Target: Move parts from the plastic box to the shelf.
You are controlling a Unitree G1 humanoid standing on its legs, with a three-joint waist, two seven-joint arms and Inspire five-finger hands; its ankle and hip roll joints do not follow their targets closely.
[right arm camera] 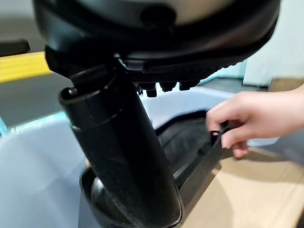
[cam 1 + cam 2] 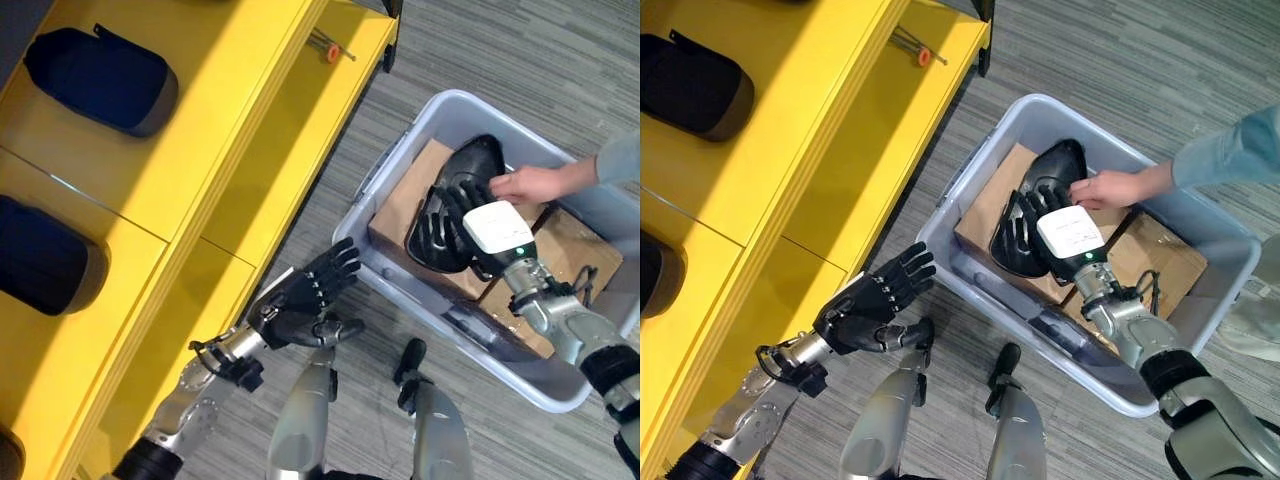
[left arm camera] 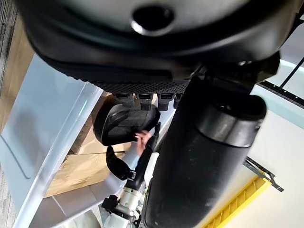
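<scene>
The black part (image 2: 1040, 215) sits on cardboard (image 2: 985, 225) inside the plastic box (image 2: 1200, 230), a person's hand (image 2: 1110, 188) pinching its rim. Right robot hand (image 2: 1025, 225) is spread over it, not clamped yet. Left robot hand (image 2: 875, 300) hangs open and empty by the yellow shelf (image 2: 820, 120). Looks like a rigid, light, slick shell (just guessing), so I'd hook the rim edge.

The right hand (image 2: 447, 228) hides much of the black part (image 2: 478, 165).
</scene>
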